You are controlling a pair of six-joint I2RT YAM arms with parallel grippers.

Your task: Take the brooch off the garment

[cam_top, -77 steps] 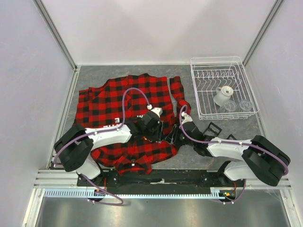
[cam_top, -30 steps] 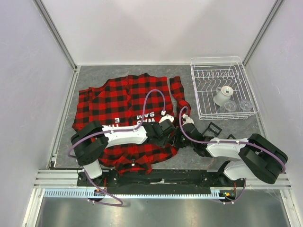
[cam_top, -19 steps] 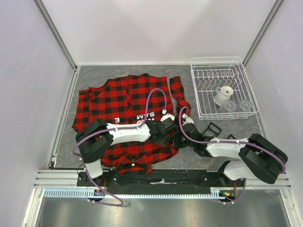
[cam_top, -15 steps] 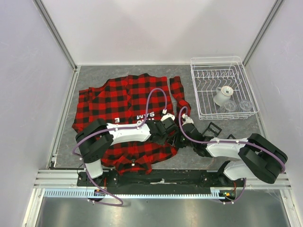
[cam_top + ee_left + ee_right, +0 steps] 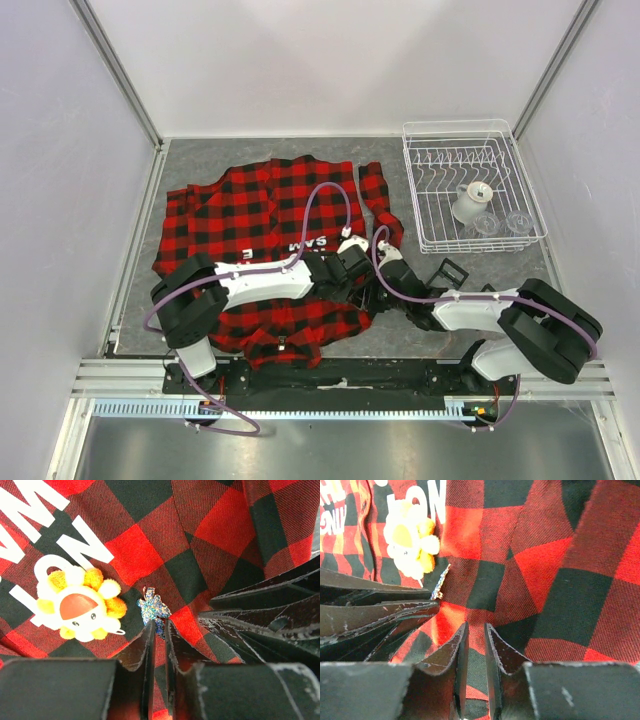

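The garment [image 5: 250, 210], a red-and-black plaid shirt with white letters, lies spread on the grey table. The brooch [image 5: 80, 605], a white, yellow and orange flower with a red centre, is pinned beside the letters; it also shows in the right wrist view [image 5: 412, 537]. A small glittery blue pin [image 5: 152, 609] sits just right of it. My left gripper [image 5: 159, 626] is shut, with that glittery pin's lower tip and cloth between its fingertips. My right gripper [image 5: 475, 627] is slightly open over the garment close by. In the top view both grippers [image 5: 352, 275] [image 5: 377, 285] meet at the shirt's right hem.
A white wire dish rack [image 5: 470, 130] stands at the back right with a white cup [image 5: 468, 203] and clear glasses in it. Grey walls and metal rails enclose the table. A shirt sleeve [image 5: 378, 195] lies between the shirt and the rack.
My left gripper has turned and shut beside the right gripper at the hem. The right gripper has edged slightly left. The shirt's front has shifted a little.
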